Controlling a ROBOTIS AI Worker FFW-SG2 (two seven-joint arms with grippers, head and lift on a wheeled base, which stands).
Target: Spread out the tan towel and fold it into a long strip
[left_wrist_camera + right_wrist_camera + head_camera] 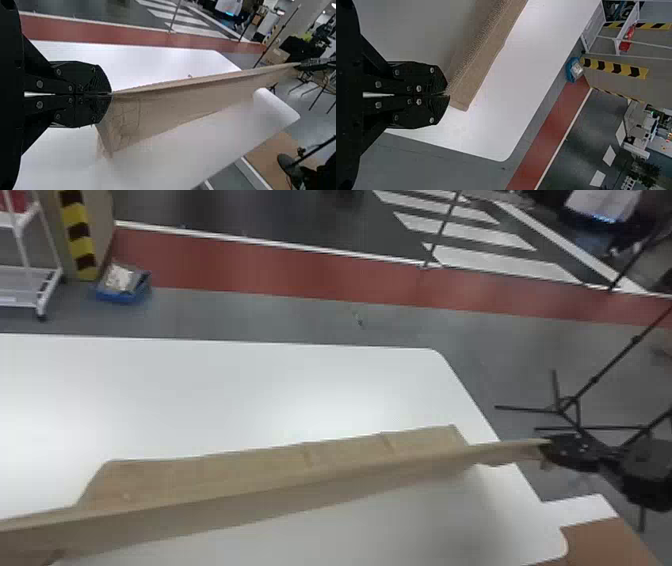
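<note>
Clenching the raised edge of the tan towel (225, 477) in left end effector (111, 94) and right end effector (448, 94), with the far part on the white counter (200, 390), was probably mid-fold and next needed to lower that edge evenly.

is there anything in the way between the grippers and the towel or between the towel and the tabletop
Nothing visible is in the way. The left gripper and right gripper are already closed on the towel, one toward each end, and nothing visible stands between it and the white tabletop.
</note>
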